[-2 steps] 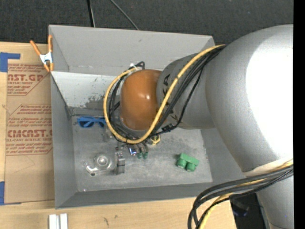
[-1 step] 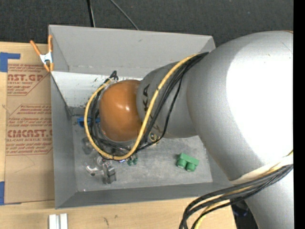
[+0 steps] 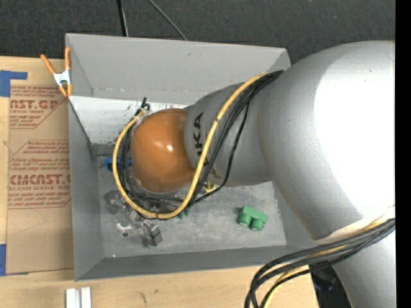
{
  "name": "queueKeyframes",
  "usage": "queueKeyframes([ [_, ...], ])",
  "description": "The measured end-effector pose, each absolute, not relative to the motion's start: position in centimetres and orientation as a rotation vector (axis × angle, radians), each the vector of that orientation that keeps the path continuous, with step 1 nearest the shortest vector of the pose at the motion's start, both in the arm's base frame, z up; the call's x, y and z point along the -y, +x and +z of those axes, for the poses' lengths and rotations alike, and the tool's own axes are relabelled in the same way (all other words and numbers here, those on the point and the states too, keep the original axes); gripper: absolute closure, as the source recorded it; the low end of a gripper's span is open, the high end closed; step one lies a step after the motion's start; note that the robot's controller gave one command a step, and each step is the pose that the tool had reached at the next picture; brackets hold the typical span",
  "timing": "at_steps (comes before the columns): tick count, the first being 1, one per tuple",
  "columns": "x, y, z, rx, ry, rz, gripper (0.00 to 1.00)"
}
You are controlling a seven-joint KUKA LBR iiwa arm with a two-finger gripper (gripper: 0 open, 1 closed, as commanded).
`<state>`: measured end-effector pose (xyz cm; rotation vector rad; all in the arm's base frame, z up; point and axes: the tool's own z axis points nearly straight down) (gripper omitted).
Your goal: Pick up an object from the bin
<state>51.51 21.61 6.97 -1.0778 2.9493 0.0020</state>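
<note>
My gripper (image 3: 145,228) is low over the bin's front-left floor, mostly covered from above by the arm's wrist. A small clear, shiny thing (image 3: 115,202) lies just left of it, close to the left wall. A bit of a blue thing (image 3: 106,165) peeks out farther back by the left wall, under the wrist's edge. A green plastic block (image 3: 252,217) with rounded lobes lies on the floor at the front right, well apart from the gripper.
The arm with its orange dome and yellow and black cables spans the bin from the right and hides most of the floor. The left and front walls stand close to the gripper. Bare floor lies between the gripper and the green block.
</note>
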Motion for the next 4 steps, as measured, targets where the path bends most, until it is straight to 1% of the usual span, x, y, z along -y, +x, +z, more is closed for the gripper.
queueKeyframes([
  [1, -22.8, 53.9, 7.0, -2.876, -1.256, 0.002, 0.0],
  [2, -21.2, 55.8, 7.6, -2.899, -1.201, 0.001, 0.0],
  [3, -21.3, 55.7, 7.7, -2.9, -1.204, 0.002, 1.0],
  [4, -17.7, 53.8, 12.7, -2.808, -1.401, -0.001, 1.0],
])
